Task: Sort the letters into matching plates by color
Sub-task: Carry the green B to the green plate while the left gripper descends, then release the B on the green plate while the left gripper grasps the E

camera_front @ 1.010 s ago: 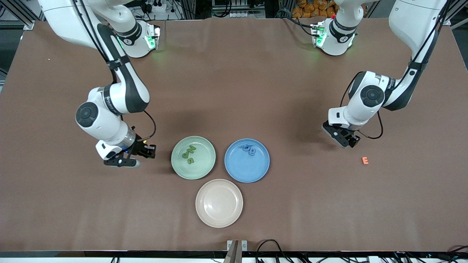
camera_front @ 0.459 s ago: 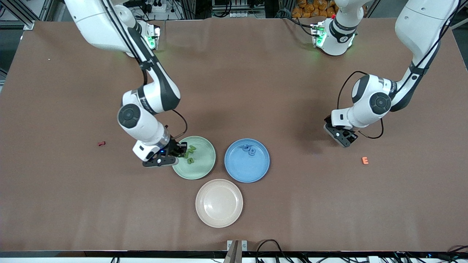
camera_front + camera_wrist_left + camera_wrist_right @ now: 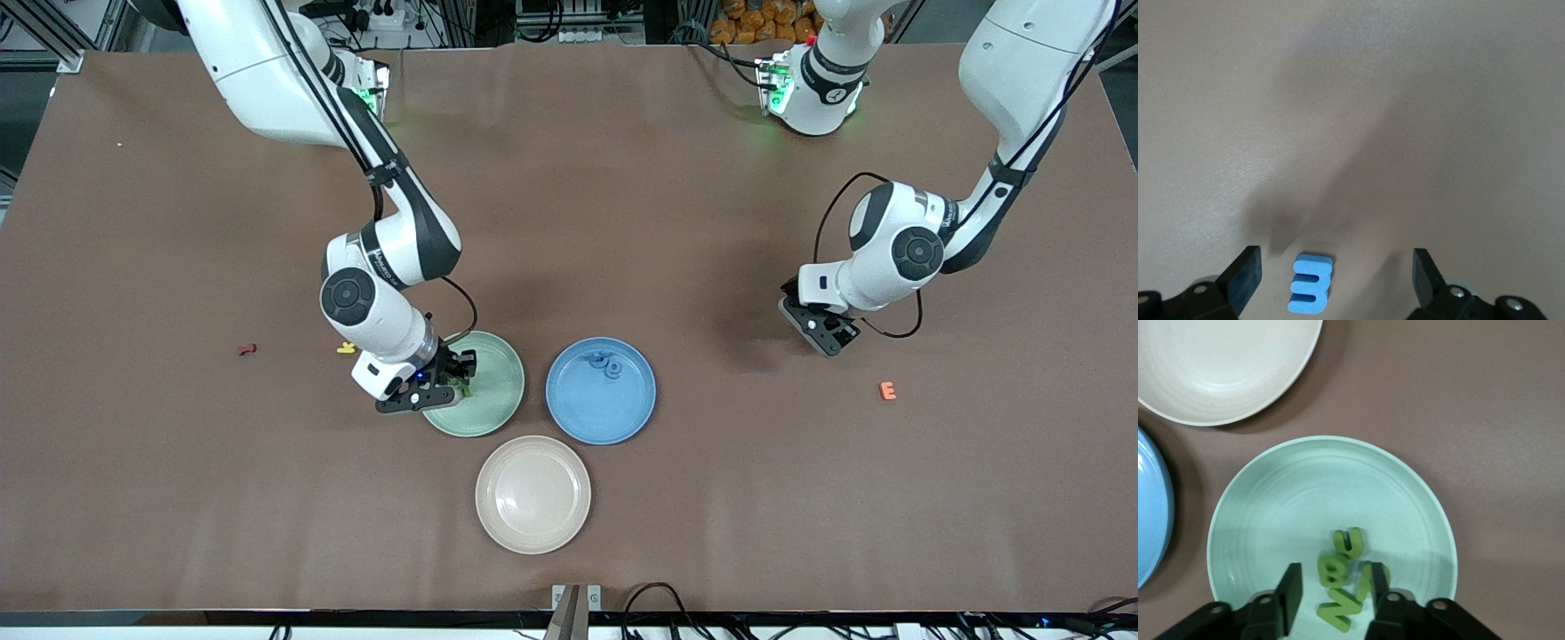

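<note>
Green letters (image 3: pixel 1343 577): a small cluster lying flat in the green plate (image 3: pixel 1271 500), on the part of its floor toward the right arm's end of the table. Placed there, by my reading, because they match the plate's colour. They sit directly below and between the fingers of the right gripper (image 3: pixel 1330 593), which hangs low over the plate with jaws parted and nothing held; no finger visibly touches a letter.

Blue letters (image 3: pixel 607 364): a few in the blue plate (image 3: pixel 601 418), beside the green plate toward the left arm's end, on the part of its floor farthest from the front camera.

Blue E (image 3: pixel 1309 283): loose on the table, well apart from the green plate toward the left arm's end. It lies flat between the spread, empty fingers of the left gripper (image 3: pixel 1335 275), which hovers above it, apparently lined up for a pick.

Beige plate (image 3: pixel 532 494): empty, nearer the front camera than the green plate.

Strays: an orange E (image 3: pixel 887 390) well apart toward the left arm's end; a yellow piece (image 3: pixel 346 348) and a dark red piece (image 3: pixel 247 349) toward the right arm's end.
</note>
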Action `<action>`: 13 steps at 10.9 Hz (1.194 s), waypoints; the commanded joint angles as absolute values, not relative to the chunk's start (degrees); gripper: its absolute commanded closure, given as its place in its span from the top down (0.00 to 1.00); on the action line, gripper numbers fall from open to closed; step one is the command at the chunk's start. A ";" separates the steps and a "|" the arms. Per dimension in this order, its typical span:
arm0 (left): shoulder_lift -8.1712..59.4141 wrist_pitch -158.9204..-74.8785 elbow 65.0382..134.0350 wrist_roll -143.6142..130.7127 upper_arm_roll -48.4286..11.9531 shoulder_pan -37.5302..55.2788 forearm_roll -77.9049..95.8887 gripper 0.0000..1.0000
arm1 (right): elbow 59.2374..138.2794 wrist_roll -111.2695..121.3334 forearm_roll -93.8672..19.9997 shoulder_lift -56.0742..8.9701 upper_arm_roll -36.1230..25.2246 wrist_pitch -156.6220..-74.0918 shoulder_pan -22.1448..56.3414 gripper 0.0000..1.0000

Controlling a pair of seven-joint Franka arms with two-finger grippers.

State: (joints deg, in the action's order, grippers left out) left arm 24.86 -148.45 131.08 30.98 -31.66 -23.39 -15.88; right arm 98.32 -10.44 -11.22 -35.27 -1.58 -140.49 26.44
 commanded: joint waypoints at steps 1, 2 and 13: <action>24.96 -147.83 130.52 31.65 -31.73 -23.81 -17.48 1.00 | 96.68 -5.11 -11.51 -35.25 -3.15 -138.35 25.32 1.00; 24.96 -148.01 130.43 30.68 -31.29 -23.99 -17.75 1.00 | 96.42 -4.66 -11.43 -33.76 -4.64 -135.47 25.14 1.00; 26.89 -148.71 130.78 14.86 -30.85 -25.93 -33.66 1.00 | 89.21 5.80 -8.90 -20.40 -16.44 -110.49 16.62 1.00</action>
State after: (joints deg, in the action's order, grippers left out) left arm 26.04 -148.47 130.79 16.79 -30.42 -24.83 -31.41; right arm 88.71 5.45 -11.11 -24.07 -16.94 -112.90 17.98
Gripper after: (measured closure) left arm 0.000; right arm 0.000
